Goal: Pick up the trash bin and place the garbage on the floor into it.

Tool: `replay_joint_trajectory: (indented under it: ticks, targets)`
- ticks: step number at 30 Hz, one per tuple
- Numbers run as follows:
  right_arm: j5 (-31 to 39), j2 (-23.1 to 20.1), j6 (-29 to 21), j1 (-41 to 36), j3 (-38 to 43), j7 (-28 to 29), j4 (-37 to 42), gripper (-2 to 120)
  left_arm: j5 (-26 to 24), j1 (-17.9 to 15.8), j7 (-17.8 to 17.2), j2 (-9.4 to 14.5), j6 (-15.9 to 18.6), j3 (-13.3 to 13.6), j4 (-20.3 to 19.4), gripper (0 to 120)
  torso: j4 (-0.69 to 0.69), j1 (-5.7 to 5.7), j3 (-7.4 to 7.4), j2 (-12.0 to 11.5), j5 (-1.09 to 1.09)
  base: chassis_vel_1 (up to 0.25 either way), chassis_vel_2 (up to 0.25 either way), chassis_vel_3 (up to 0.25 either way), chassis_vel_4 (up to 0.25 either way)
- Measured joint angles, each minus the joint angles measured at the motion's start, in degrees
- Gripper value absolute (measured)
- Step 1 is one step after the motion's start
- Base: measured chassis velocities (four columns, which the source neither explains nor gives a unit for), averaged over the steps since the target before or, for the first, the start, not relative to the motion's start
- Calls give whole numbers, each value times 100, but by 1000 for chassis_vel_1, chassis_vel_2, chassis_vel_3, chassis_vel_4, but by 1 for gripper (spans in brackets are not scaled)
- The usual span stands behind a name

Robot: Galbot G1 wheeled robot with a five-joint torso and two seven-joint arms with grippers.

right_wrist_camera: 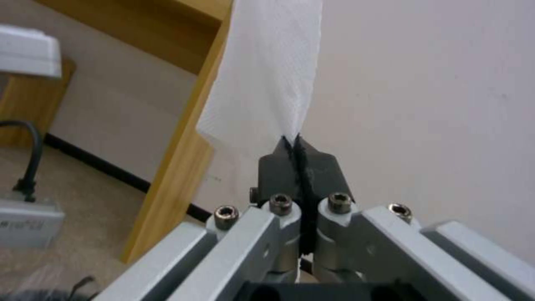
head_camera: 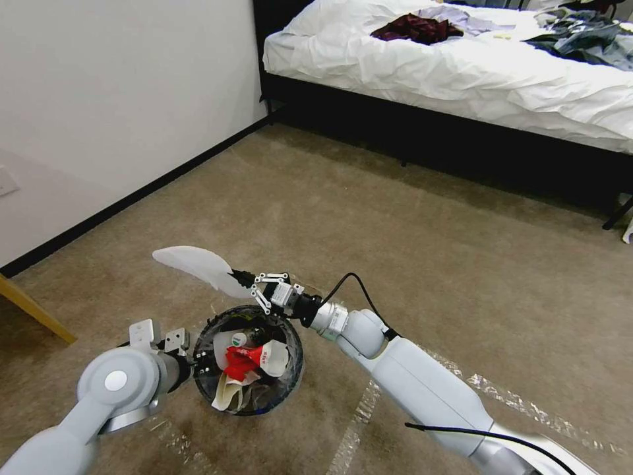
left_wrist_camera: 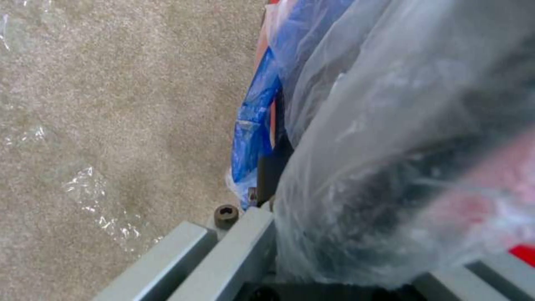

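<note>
Far left in the head view: white wall with a black baseboard, and a wooden furniture edge at the frame side.

Left gripper low at the left, clamped on the near-left rim of the trash bin. Wrist view confirms it: the fingers pinch the bin wall together with its clear plastic bag, the bag's blue edge bunched just beside the grip. Whether the bin rests on the floor or hangs just above it cannot be told.

Inside the bin: crumpled white paper, red wrappers, a bottle cap end, pale scraps toward the near rim.

Just beyond the bin's far rim, the right gripper reaches in from the right, its arm crossing low over the floor. Fingers pressed together on one end of a white slipper; the slipper sticks out leftward, held in the air, above and behind the bin. Right wrist view shows the black fingertips shut tight on the white textured paper.

Floor: beige-brown carpet, whitish tape lines running under the right arm.

Far right, background: bed with white sheets, dark clothes lying on top.
</note>
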Motion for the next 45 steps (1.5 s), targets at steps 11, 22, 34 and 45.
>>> replay_joint_trajectory:
  ticks: [11,22,34,45]
  targets:
    - [91,-80,-108,111,-6,22,272,0,66,-1,4,-19,0,-4,79,0,0,0,0,0,0,0,0,0,0]
    - [107,-453,-234,38,-15,64,861,0,118,-9,6,-79,0,14,129,0,0,0,0,-2,0,0,0,0,0]
    - [-30,-628,-165,-282,15,-27,954,0,124,-8,6,-137,0,-32,123,0,0,0,0,-1,0,0,0,0,0]
    - [-328,-520,46,-734,16,-178,722,0,117,49,6,-150,1,-94,159,0,0,0,0,-1,0,0,0,0,0]
